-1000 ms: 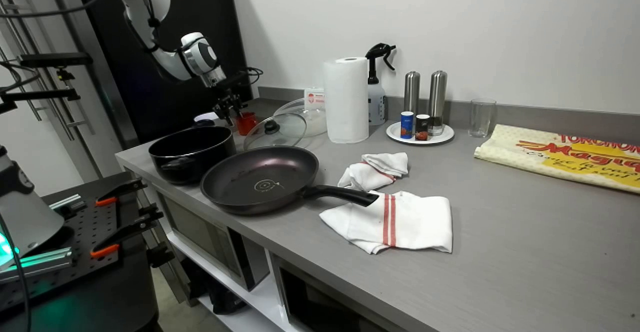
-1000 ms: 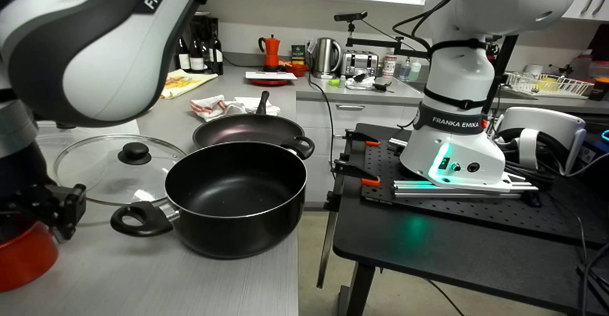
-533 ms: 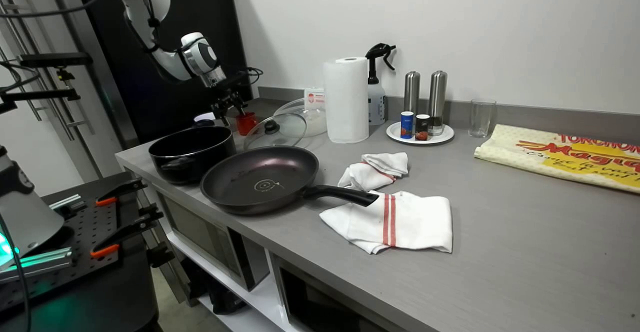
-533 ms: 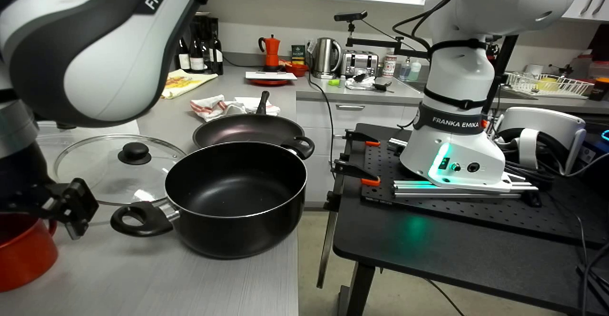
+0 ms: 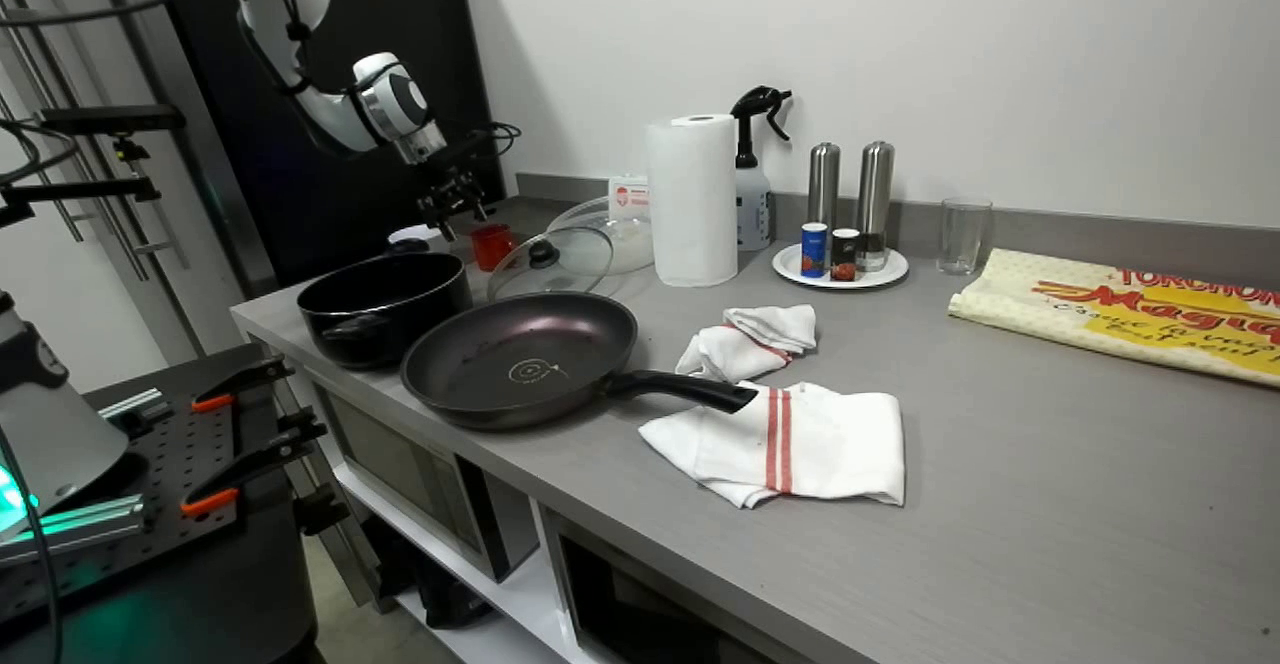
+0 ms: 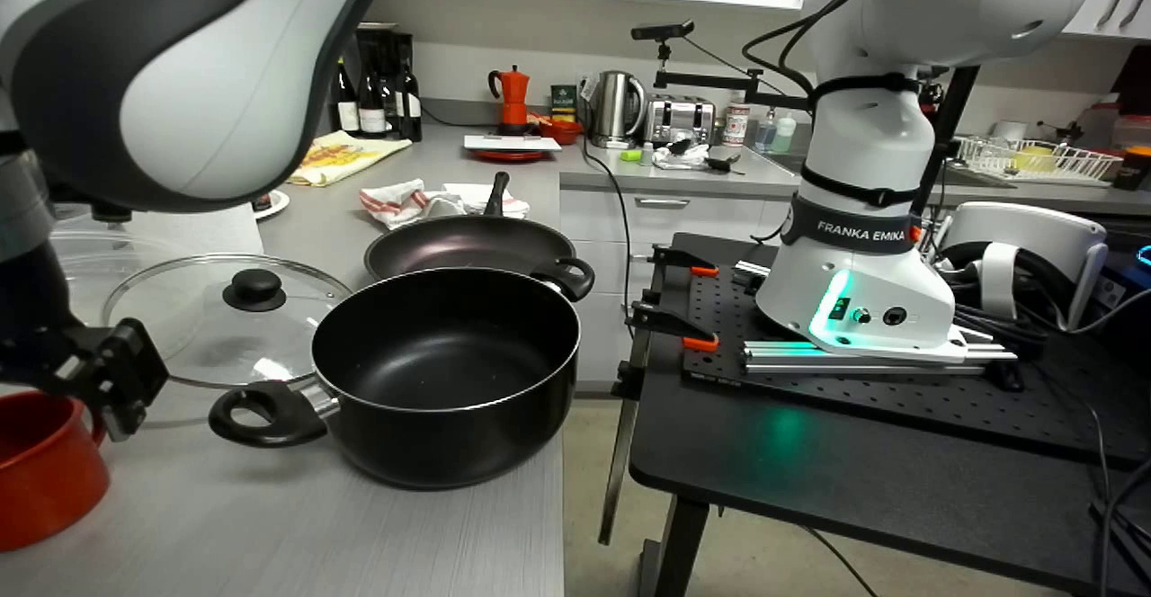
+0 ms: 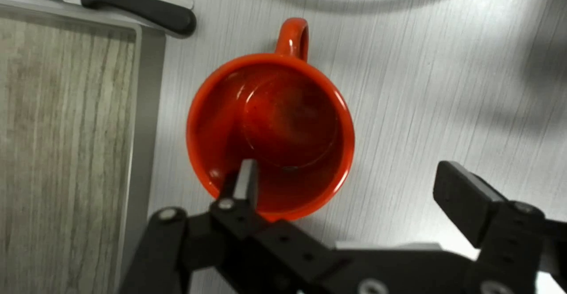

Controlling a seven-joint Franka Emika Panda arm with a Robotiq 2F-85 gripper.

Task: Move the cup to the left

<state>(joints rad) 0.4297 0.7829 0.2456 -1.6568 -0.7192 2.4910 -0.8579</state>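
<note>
The red cup (image 5: 491, 247) stands upright on the grey counter behind the black pot in an exterior view. It also shows at the left edge in an exterior view (image 6: 49, 485), with its handle partly behind the gripper. In the wrist view the cup (image 7: 274, 121) is seen from above, its inside bare and its handle pointing to the top. My gripper (image 7: 350, 174) is open and holds nothing. One finger overlaps the cup's near rim in the picture; the other is right of the cup over the counter. In an exterior view the gripper (image 5: 463, 224) is just above the cup.
A black pot (image 6: 450, 440) and a glass lid (image 6: 198, 327) stand close to the cup. A frying pan (image 5: 520, 359) and a paper towel roll (image 5: 694, 204) are further along. The wrist view shows a wood-patterned tray (image 7: 148, 108) and a black-handled knife (image 7: 137, 8) beside the cup.
The visible finger first moved outward, away from the cup, as the gripper opened. The gripper then rose and shifted slightly left in both exterior views. The cup stayed in place.
</note>
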